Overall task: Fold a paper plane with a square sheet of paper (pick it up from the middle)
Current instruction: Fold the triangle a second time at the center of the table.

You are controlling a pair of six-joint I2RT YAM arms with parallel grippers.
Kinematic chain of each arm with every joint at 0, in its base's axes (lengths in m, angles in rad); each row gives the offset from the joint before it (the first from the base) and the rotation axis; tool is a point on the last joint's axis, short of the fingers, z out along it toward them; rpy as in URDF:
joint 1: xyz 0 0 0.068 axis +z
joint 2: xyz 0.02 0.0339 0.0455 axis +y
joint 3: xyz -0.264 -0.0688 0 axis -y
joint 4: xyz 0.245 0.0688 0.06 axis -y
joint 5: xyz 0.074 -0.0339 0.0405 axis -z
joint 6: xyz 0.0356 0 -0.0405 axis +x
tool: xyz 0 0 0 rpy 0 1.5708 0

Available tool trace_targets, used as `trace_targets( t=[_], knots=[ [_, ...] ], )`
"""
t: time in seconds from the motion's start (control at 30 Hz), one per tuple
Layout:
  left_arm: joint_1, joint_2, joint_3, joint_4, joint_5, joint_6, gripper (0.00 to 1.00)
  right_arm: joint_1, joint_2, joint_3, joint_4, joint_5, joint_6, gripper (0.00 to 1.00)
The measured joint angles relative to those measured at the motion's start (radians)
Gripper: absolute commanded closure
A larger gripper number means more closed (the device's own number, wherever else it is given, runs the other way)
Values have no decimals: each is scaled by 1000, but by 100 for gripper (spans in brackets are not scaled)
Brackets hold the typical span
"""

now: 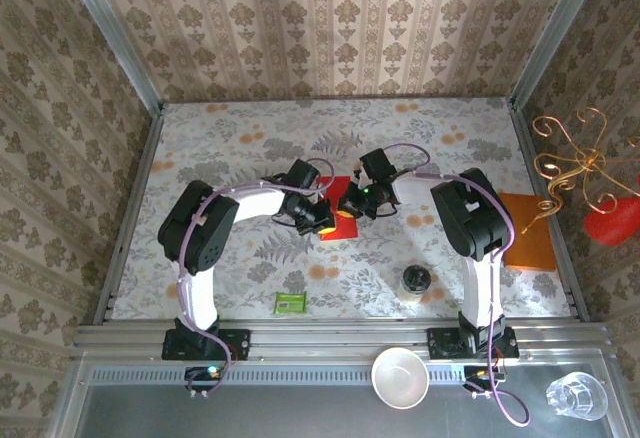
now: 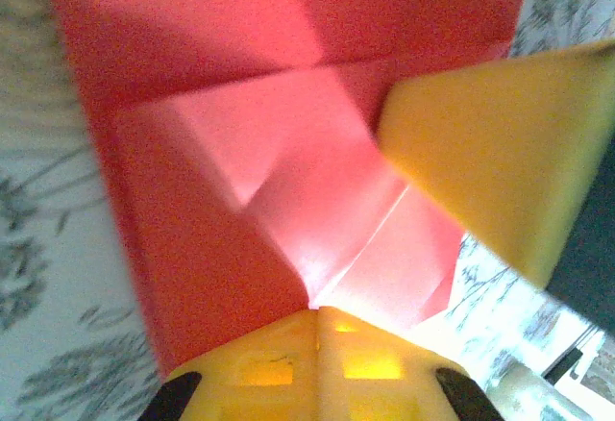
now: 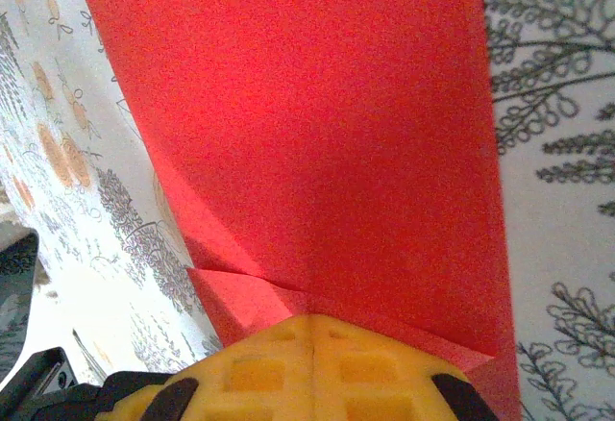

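The left arm (image 1: 250,201) and right arm (image 1: 478,283) are white-linked, black-jointed, lilac-cabled. The left pincer (image 2: 317,313) and right pincer (image 3: 312,321) have gridded yellow fingers (image 2: 264,371).

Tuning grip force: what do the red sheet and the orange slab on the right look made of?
Red sheet: thin matte paper, judging by crisp creases and light glowing through the flaps. Orange slab: flat, matte; perhaps a pad or card, too small to tell.

Both arms bend inward over the floral-patterned desk (image 1: 230,158), left pincer (image 1: 322,220) and right pincer (image 1: 352,204) close together at the thin bright red paper sheet (image 1: 341,224). A small green packet (image 1: 290,303) lies near the front edge; a thick orange rectangular pad (image 1: 528,231) sits far right
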Motion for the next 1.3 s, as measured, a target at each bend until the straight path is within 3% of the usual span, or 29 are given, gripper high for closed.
trace_targets(
  t=[0.43,0.7,1.03,1.3],
  knots=[
    [35,-139,-180,1,11,0,100,0,0,1,-2,0,-8,97],
    [59,-188,-149,-56,43,-14,100,0,0,1,-1,0,-8,97],
    [51,-38,19,-10,67,-30,100,0,0,1,0,-2,-7,97],
    [52,1,-6,-25,35,-16,100,-5,5,10,-10,-10,-8,96]
  ],
)
